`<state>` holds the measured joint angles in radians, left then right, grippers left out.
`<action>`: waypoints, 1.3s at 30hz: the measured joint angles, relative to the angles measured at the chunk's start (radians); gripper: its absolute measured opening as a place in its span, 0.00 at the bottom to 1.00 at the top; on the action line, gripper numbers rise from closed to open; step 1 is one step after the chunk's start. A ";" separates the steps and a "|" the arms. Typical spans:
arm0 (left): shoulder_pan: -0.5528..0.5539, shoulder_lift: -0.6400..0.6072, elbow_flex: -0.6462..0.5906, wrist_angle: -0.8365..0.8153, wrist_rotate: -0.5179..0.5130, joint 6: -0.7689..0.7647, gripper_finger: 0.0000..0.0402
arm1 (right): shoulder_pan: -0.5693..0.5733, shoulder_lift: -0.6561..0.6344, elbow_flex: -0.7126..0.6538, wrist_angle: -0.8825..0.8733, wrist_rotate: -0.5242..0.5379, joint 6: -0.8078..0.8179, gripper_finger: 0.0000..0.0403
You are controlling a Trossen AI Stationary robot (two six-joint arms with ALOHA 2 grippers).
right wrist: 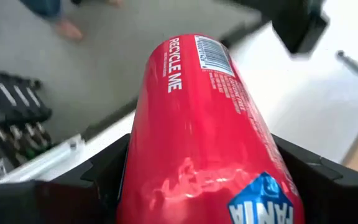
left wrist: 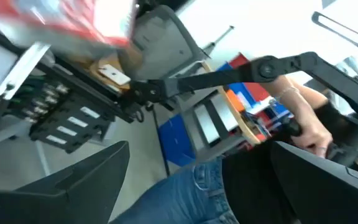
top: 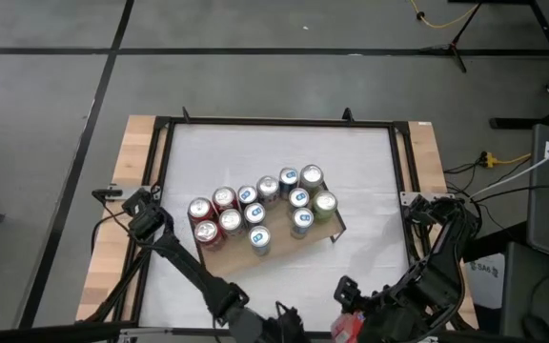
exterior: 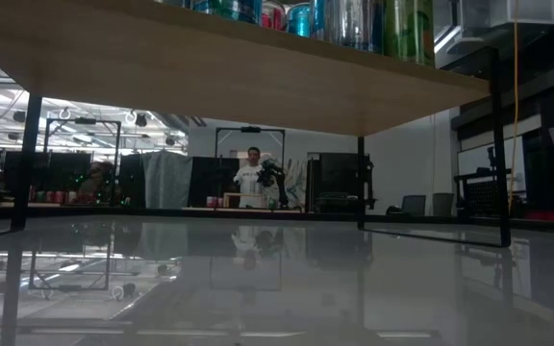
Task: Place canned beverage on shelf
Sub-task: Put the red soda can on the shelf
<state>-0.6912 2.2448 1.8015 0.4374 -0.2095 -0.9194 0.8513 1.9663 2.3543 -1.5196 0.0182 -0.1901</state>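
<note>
From above, I count thirteen cans [top: 255, 211] standing in a cluster on the shelf [top: 324, 229], which sits near the middle of the white table [top: 370, 171]. My right hand [top: 351, 319] is at the near edge of the table, well apart from the shelf, with a red can [top: 347, 327] showing at it. My left hand [top: 284, 319] sits at the same near edge, just beside the right one.

From table height, the shelf board runs overhead on its thin black legs [exterior: 502, 144], and the bottoms of several cans show along its top edge; I can't count them from here. A person [exterior: 251, 179] stands far back in the room.

The left wrist camera shows my left fingers [left wrist: 79, 180] spread apart and carrying nothing, with a person's hand [left wrist: 306, 127] beyond.

The right wrist camera shows one red can [right wrist: 207, 137] clamped between my right fingers [right wrist: 73, 186].
</note>
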 joint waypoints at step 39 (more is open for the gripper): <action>-0.088 -0.002 0.000 -0.414 -0.137 -0.037 0.96 | -0.214 0.000 -0.625 0.028 -0.270 0.940 0.72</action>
<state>-0.7795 2.2433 1.8019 0.0235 -0.3466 -0.9565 0.6377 1.9659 1.7293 -1.4911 -0.2514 0.7504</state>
